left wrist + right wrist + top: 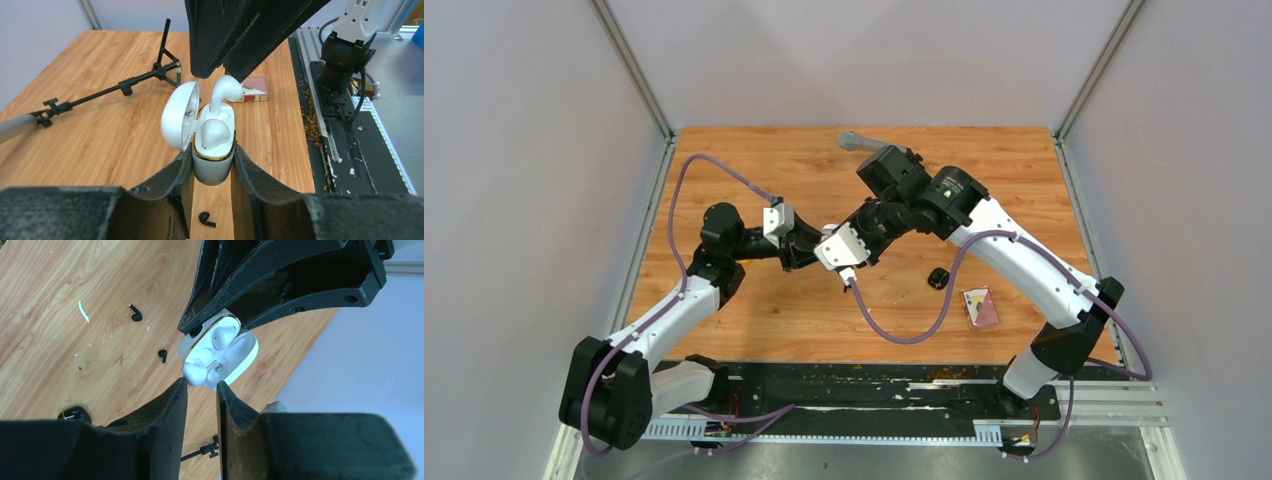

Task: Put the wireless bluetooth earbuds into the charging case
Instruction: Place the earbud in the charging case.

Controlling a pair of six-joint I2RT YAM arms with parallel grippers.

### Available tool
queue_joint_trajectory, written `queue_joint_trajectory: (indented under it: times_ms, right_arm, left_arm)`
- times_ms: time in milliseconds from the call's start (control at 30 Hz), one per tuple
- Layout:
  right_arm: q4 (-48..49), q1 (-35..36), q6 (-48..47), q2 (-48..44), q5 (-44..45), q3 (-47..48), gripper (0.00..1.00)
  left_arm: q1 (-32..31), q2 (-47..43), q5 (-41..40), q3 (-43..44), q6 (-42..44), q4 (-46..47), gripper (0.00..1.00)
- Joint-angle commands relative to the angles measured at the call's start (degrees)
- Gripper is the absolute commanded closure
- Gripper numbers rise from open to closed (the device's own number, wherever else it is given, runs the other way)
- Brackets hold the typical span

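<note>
My left gripper [212, 150] is shut on the white charging case [213, 165] and holds it above the table with its lid [179, 116] open. One white earbud [215, 134] sits in the case. A second white earbud [226, 89] stands with its stem in the other slot and its head sticking out. My right gripper [201, 385] hovers just over that earbud [192, 372] with its jaws a little apart, not gripping it. Two black earbuds [135, 314] [162, 355] lie on the wooden table; one shows below the case [207, 219]. In the top view the case is hidden under the wrists [819, 255].
A black microphone stand [125, 87] lies across the far table, its grey head at the back [859, 141]. A small pink card box [981, 306] and a round black object [938, 277] lie to the right. A thin white sliver [82, 311] lies near the black earbuds.
</note>
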Motion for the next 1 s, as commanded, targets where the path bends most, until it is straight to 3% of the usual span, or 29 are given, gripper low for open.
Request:
queue_joint_trajectory:
  times_ms: [0, 433, 967]
  right_arm:
    - [-1.0, 0.3, -2.1, 1.1, -2.7, 2.6, 0.72]
    - [-3.2, 0.0, -0.5, 3.7, -3.9, 5.2, 0.79]
    - [-2.4, -0.3, 17.7, 10.3, 0.4, 15.3, 0.84]
  left_arm:
    - [-0.3, -0.8, 0.0, 2.5, 0.9, 1.5, 1.00]
    - [-0.3, -0.9, 0.1, 2.7, 1.9, 1.1, 1.00]
    - [-0.4, -1.0, -1.1, 2.4, 2.9, 0.8, 1.00]
